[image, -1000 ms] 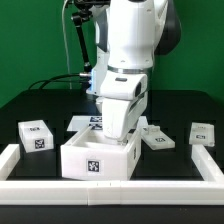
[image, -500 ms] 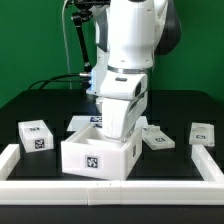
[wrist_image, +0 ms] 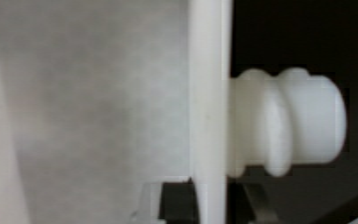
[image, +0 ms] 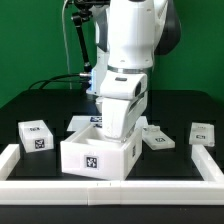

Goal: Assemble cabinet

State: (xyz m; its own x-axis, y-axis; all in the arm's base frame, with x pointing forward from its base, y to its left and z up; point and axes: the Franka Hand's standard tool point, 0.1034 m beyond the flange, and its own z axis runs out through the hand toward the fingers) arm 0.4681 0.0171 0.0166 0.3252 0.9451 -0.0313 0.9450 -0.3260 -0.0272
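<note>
Arm: My claw (image: 112, 128) reaches down into the open top of the cabinet (image: 98, 158). In the exterior view the cabinet's wall hides my fingertips, so that view alone cannot tell how wide they stand or whether they grip anything.

Tech: Where does the cabinet sit?

Arm: On the tabletop (image: 40, 108), close to the near edge and about midway along it, just behind the border rail (image: 110, 190). A small tagged block (image: 37, 135) lies toward the near corner on the exterior view's left. Another tagged piece (image: 203, 133) lies toward the near corner on the exterior view's right. Both are apart from the cabinet.

Tech: And the wrist view?

Arm: It is blurred and very close. A white panel (wrist_image: 87, 100) fills most of it, and a ribbed white knob (wrist_image: 291, 120) juts out past its edge against black. I take the panel for part of the cabinet. Both fingers show at the bottom, closed on the white wall, so this view does settle the claw's opening.

Tech: How will it handle?

Arm: I judge it to be stiff moulded plastic, hollow, light for its bulk and smooth enough to slip. It is too broad to span, so I pinch one upright wall near its rim with the pads flat on both faces. Being light, it may skid or tip under a sideways push.
</note>
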